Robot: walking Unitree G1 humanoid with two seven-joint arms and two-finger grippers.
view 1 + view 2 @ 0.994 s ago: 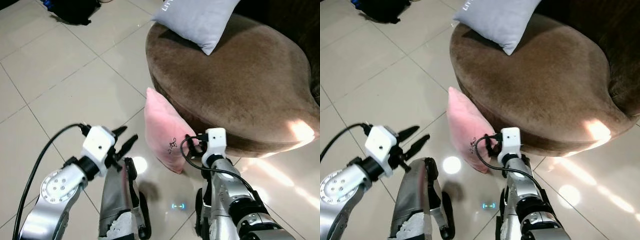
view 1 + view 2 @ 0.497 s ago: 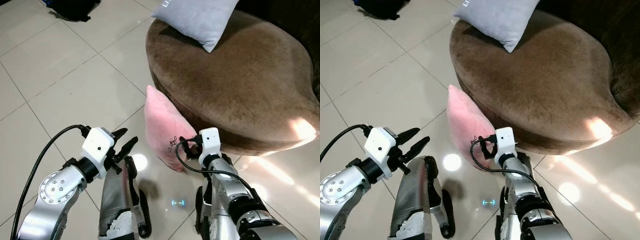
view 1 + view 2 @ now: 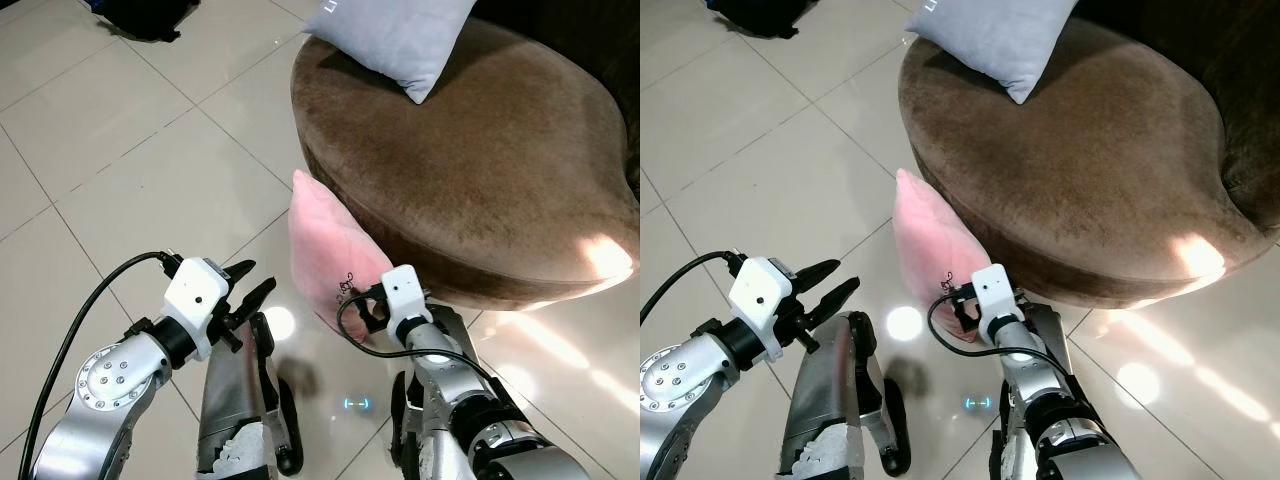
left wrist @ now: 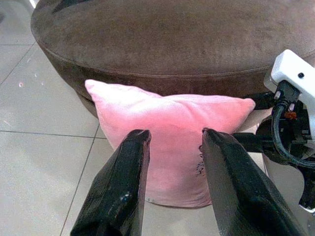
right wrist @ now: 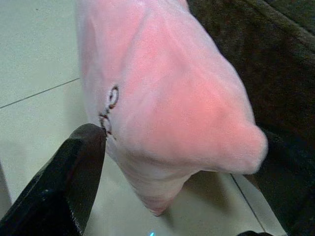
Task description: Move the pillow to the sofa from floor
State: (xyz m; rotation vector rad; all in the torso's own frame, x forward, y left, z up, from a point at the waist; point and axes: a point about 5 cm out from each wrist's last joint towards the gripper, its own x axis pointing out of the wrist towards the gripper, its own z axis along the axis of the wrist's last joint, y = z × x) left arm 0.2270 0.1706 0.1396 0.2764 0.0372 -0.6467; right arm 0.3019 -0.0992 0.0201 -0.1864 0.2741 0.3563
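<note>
I have the pink pillow (image 3: 330, 258) standing on edge on the tiled floor (image 3: 130, 170), leaning against the front of the brown sofa (image 3: 480, 150), roughly at the centre of the head views. Over the last second my right gripper (image 5: 162, 162) has crept toward 9 o'clock: its white wrist block now sits right at the pillow's lower corner near the small embroidered mark. In the right wrist view one finger (image 5: 74, 182) touches the fabric beside that mark, and the jaws are spread wide with the corner bulging between them, so nothing is pinched yet. My left gripper (image 3: 248, 287) has barely shifted; it hovers at about 8 o'clock from the pillow, jaws parted, aimed at its broad face. A grey pillow (image 3: 395, 35) already lies on the sofa at 12 o'clock. I judge the reach nearly done; closing on the corner comes next.
</note>
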